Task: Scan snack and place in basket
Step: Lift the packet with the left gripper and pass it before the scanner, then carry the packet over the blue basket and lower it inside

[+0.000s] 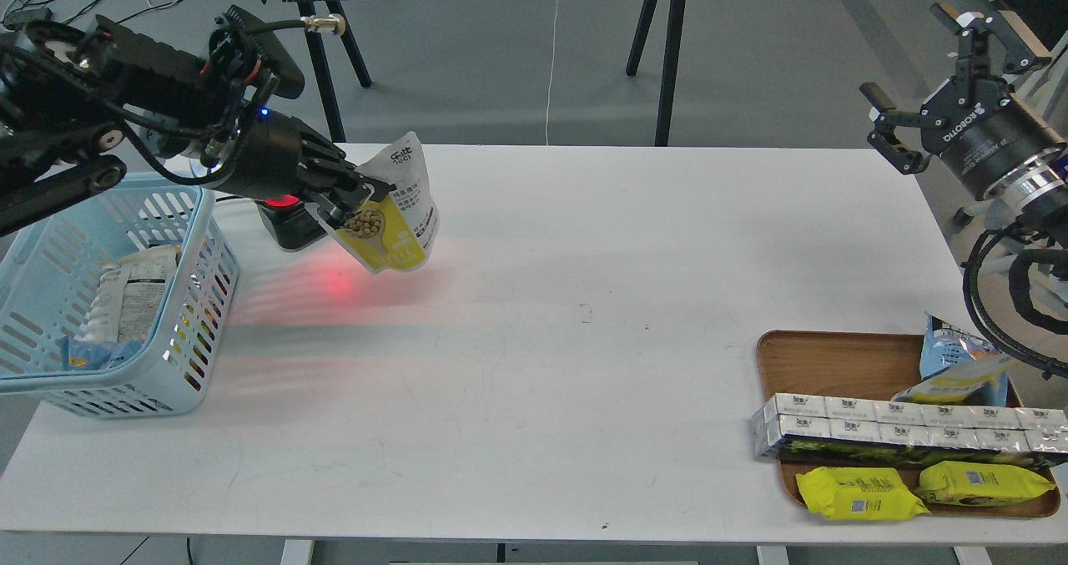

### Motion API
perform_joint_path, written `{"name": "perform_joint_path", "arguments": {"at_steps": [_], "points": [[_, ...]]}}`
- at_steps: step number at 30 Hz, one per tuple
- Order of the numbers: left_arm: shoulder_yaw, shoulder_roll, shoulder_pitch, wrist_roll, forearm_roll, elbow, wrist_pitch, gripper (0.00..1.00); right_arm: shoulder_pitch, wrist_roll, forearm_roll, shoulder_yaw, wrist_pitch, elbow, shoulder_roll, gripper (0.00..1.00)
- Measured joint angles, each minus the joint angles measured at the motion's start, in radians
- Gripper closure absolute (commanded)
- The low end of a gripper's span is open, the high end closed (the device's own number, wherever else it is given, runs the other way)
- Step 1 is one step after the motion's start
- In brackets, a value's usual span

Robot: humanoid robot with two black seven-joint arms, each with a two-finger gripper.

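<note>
Left gripper (355, 198) clamps the snack (394, 210) aloft, right of the basket (188, 298).
Scanner (288, 219) mostly hidden behind pouch and fingers; right gripper (926, 89), well right, hangs spread, empty.

"ROBOTIQ" in white letters on the black body of the right end effector (934, 77). Snack (392, 210): dark print on its upper part, not legible. Yellow packs (859, 494) at the table's near right corner: small labels, unreadable.
</note>
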Motion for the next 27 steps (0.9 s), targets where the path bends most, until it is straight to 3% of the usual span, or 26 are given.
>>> {"name": "perform_joint_path", "arguments": {"at_steps": [10,18,27], "points": [[-0.003,0.123,-0.029,0.000,0.026,0.005,0.000,0.99,-0.005,0.000,0.000,0.015,0.000,0.009,0.000,0.02],[-0.009,0.326,-0.134,0.000,0.027,-0.030,0.000,0.99,-0.007,0.000,0.000,0.018,0.000,0.010,0.000,0.02],[0.001,0.516,-0.132,0.000,0.028,-0.074,0.000,0.99,-0.007,0.000,0.000,0.032,0.000,0.008,0.000,0.02]]}}
